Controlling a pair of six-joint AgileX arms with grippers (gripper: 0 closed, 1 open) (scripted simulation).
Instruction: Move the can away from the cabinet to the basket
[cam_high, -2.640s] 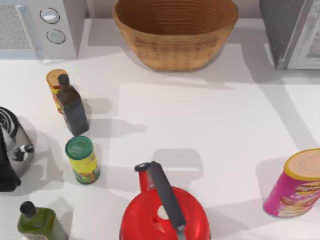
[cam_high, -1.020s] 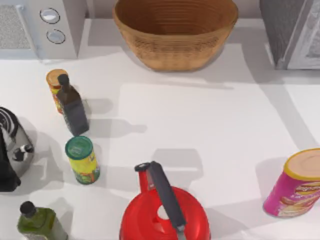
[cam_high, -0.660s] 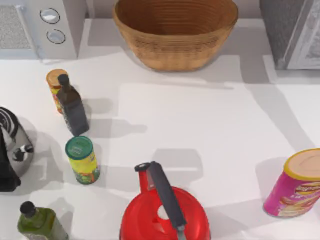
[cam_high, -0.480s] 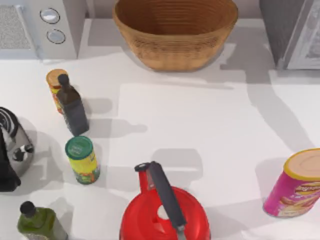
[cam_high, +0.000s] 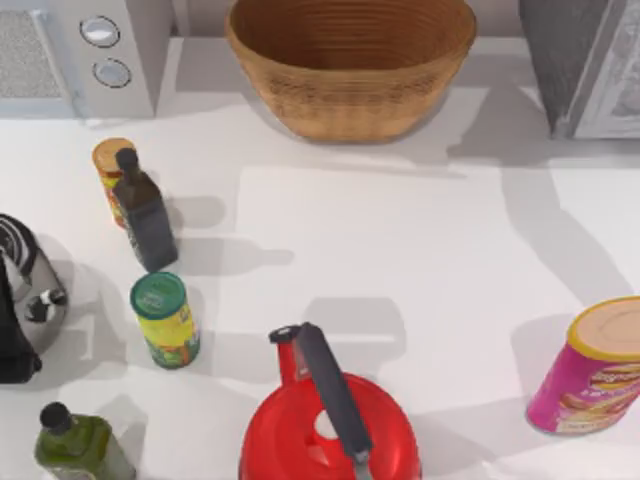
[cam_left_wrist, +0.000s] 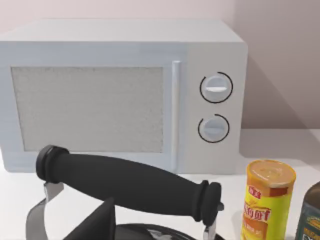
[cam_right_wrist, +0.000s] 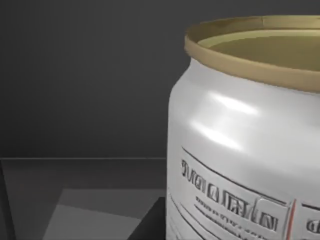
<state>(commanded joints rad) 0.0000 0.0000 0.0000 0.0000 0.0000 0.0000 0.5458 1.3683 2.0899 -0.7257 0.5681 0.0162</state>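
Note:
The can (cam_right_wrist: 240, 165) is silver-white with grey print and a thin red mark. It stands upright very close to my right wrist camera, in a dark grey enclosed space. The cabinet (cam_high: 565, 60), grey and speckled with a white framed door, stands at the table's back right corner. The tan wicker basket (cam_high: 350, 100) sits at the back centre, with nothing showing inside it. The can is hidden in the top view.
A microwave (cam_high: 120, 50) is at the back left. A dark bottle (cam_high: 145, 215), two yellow canisters (cam_high: 165, 320) (cam_high: 108, 165), a silver kettle (cam_high: 25, 285) and a green bottle (cam_high: 75, 445) crowd the left side. A red kettle (cam_high: 330, 420) sits front centre and a pink tube (cam_high: 590, 370) front right.
The shadow on the table beside the cabinet has shifted toward the left. None of the objects on the table has moved.

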